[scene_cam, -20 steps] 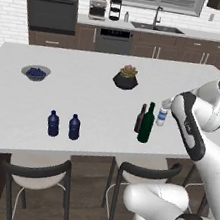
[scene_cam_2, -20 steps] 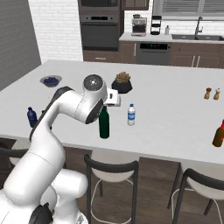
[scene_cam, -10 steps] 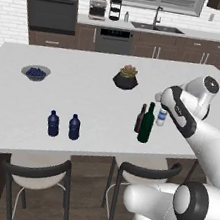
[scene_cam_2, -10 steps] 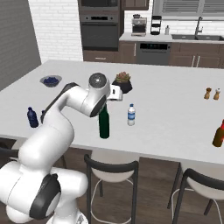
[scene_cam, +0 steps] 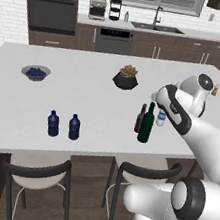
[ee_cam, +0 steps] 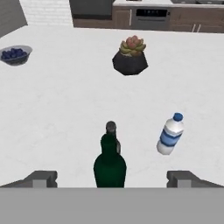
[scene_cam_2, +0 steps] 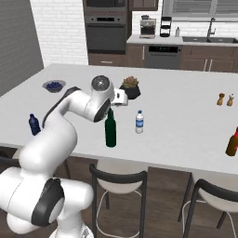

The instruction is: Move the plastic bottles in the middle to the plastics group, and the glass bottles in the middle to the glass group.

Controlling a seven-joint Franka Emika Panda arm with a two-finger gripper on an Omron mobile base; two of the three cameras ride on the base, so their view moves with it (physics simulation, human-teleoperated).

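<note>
Hand view first: we see our gripper [ee_cam: 112, 177] with its jaws spread wide and holding nothing, one dark finger tip at each lower corner. Between the jaws, nearest to us, stands the green wine bottle [ee_cam: 109, 164], tall, dark green and broad-shouldered, upright on the white counter [ee_cam: 57, 113]. Just beyond it, and nearly in line with it, we see the brown beer bottle [ee_cam: 111, 131], slimmer, dark brown, only its long neck and cap clear of the green one; we cannot tell whether the two touch. Farther on and toward the right-hand jaw stands the clear water bottle [ee_cam: 169, 134], small, with a blue label band; its cap looks blue here and in the right base view. Well beyond the jaws sits a potted succulent [ee_cam: 130, 57] in a dark faceted pot, and far off toward the left-hand jaw a bowl of blueberries [ee_cam: 15, 54].

From the left base view we find the two dark blue bottles [scene_cam: 63, 125], matching, dark-capped, side by side, well apart from the gripper.
</note>
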